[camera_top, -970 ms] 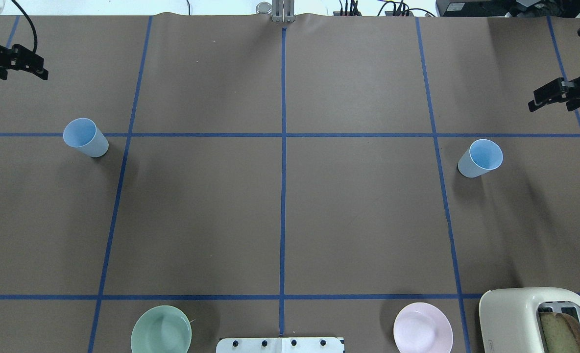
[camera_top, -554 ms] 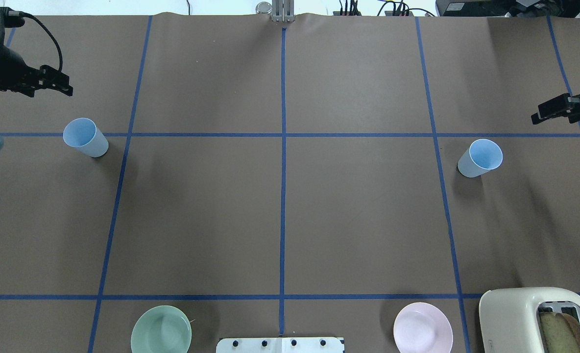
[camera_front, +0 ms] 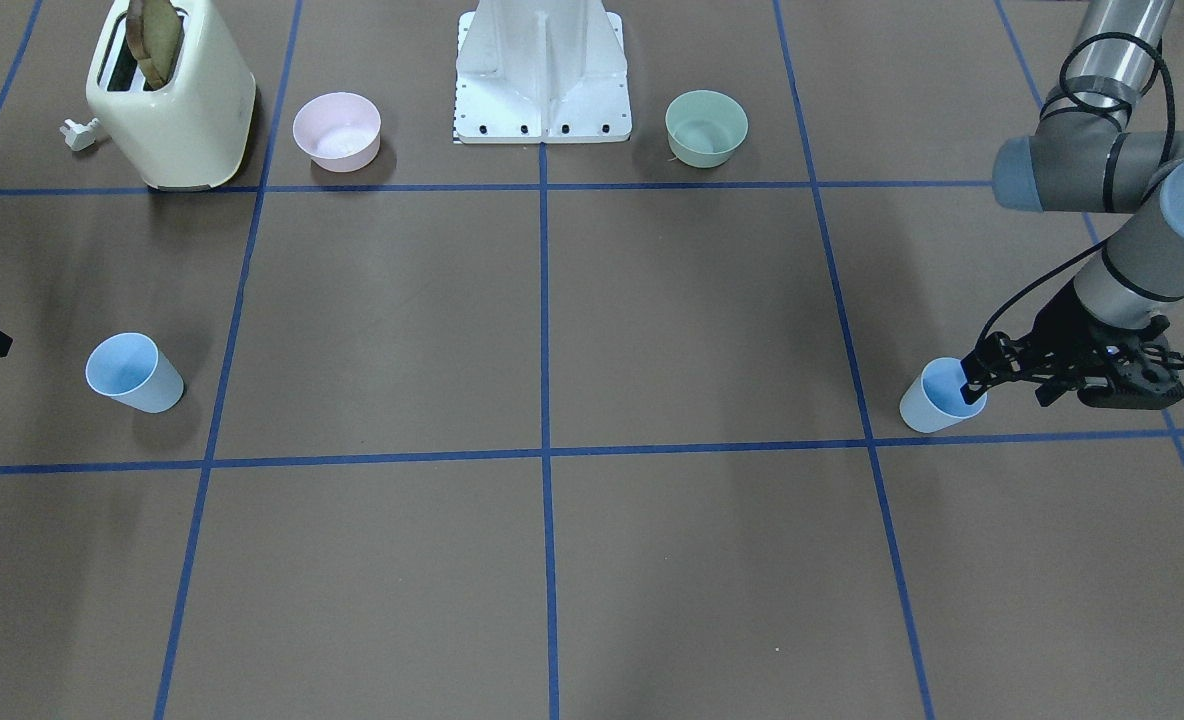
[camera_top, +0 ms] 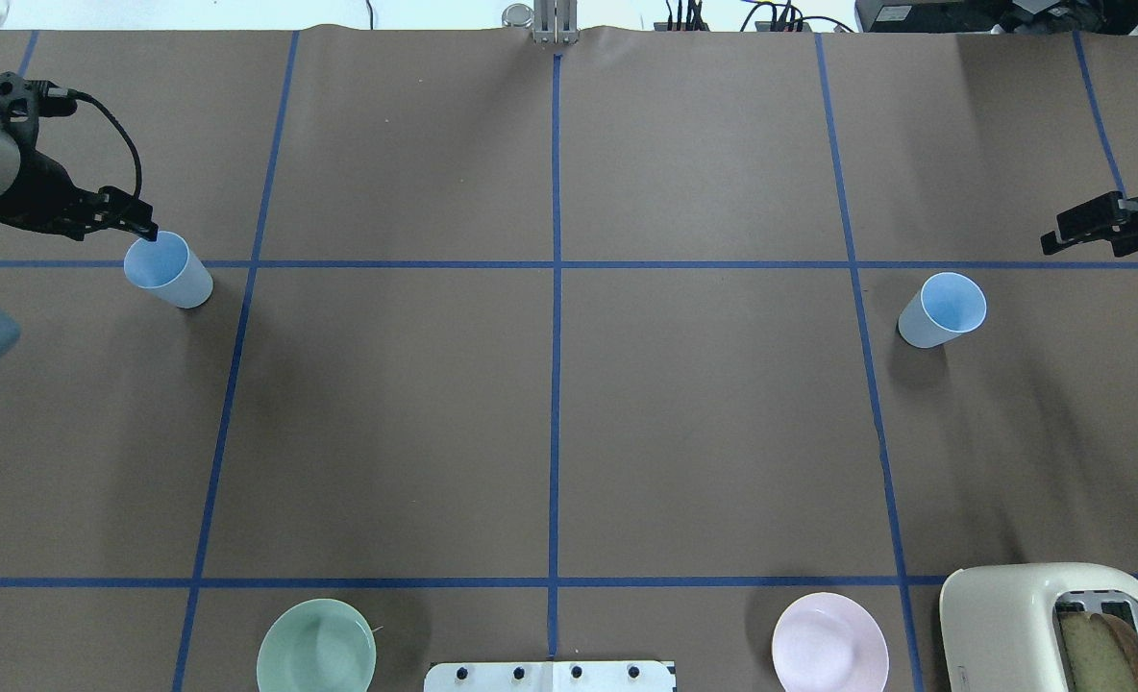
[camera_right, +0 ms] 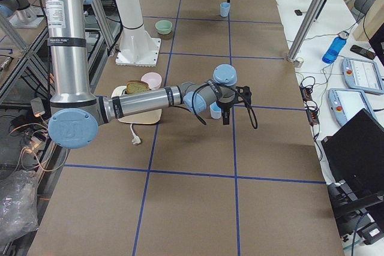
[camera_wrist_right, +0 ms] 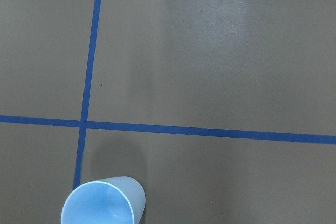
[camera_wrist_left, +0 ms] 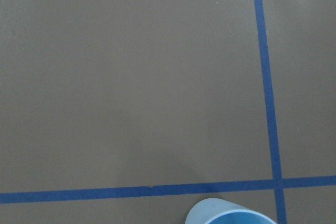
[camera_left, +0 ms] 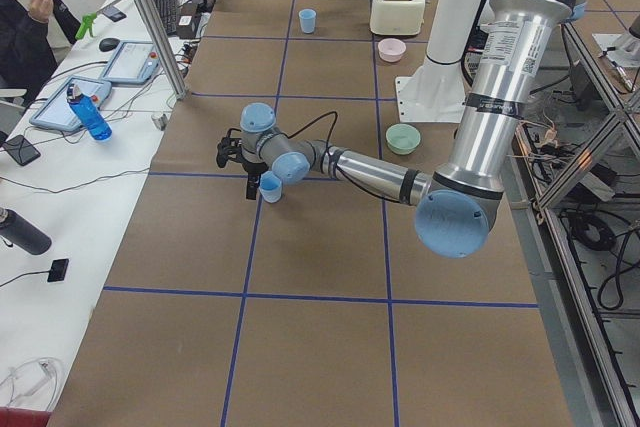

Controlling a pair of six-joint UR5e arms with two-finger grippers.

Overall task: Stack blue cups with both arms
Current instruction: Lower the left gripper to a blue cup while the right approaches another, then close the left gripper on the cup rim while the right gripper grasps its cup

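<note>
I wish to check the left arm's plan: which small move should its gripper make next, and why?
Probably ease the left gripper down a little, to straddle the wall of the left blue cup. Its tip is at that upright cup's rim, and no grasp shows yet. The right gripper hangs apart from the right blue cup.

Brown worktop [camera_top: 386, 432] gridded with blue tape [camera_top: 556, 288]. Beside it, a white side table [camera_left: 40, 332] carries a blue bottle [camera_left: 88, 114] and tablets [camera_left: 68, 104]; an operator [camera_left: 25, 17] sits there.

Blue cups [camera_top: 942, 309] — smooth, matt plastic
</note>
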